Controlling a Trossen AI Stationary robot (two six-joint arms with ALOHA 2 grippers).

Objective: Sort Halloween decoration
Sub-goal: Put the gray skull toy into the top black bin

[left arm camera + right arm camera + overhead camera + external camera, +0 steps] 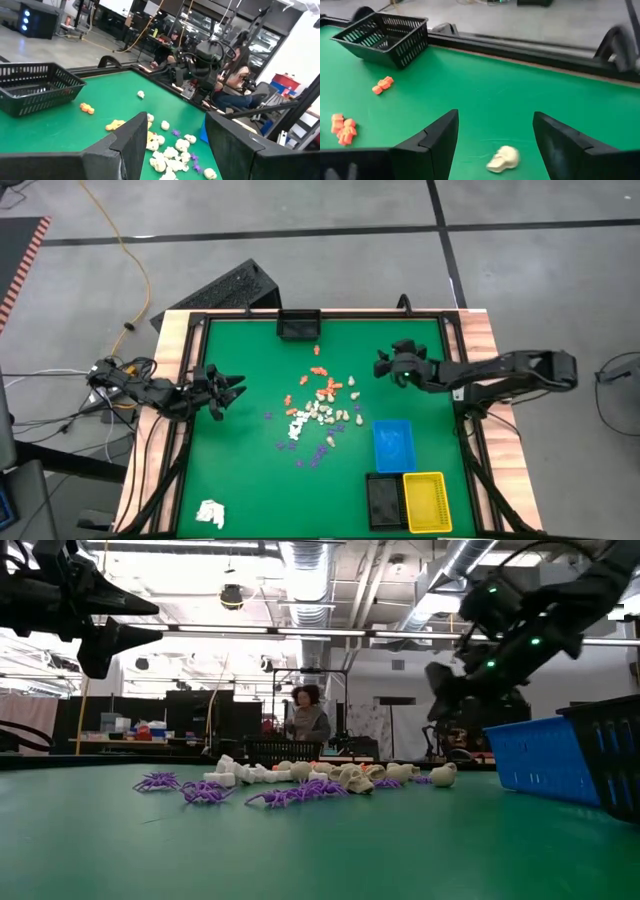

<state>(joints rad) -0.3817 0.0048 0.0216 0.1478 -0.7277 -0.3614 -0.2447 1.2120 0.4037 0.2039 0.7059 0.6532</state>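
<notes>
The Halloween decoration [320, 410] lies scattered in the middle of the green table: tiny orange, cream, white and purple pieces, seen close in the low view [300, 785]. My left gripper [235, 390] hovers open at the table's left side, pointing toward the pile, nothing between its fingers [135, 145]. My right gripper [382, 365] is open above the table, to the right of the pile's far end. In its wrist view a cream skull [503, 159] lies on the mat ahead of the gap between the fingers, untouched. Orange pieces [382, 85] lie farther off.
A black basket [298, 327] stands at the far edge. A blue tray [392, 445], a black tray [383, 500] and a yellow tray [426, 500] stand at the near right. A white wad [210, 513] lies near left. A person [308, 720] is beyond the table.
</notes>
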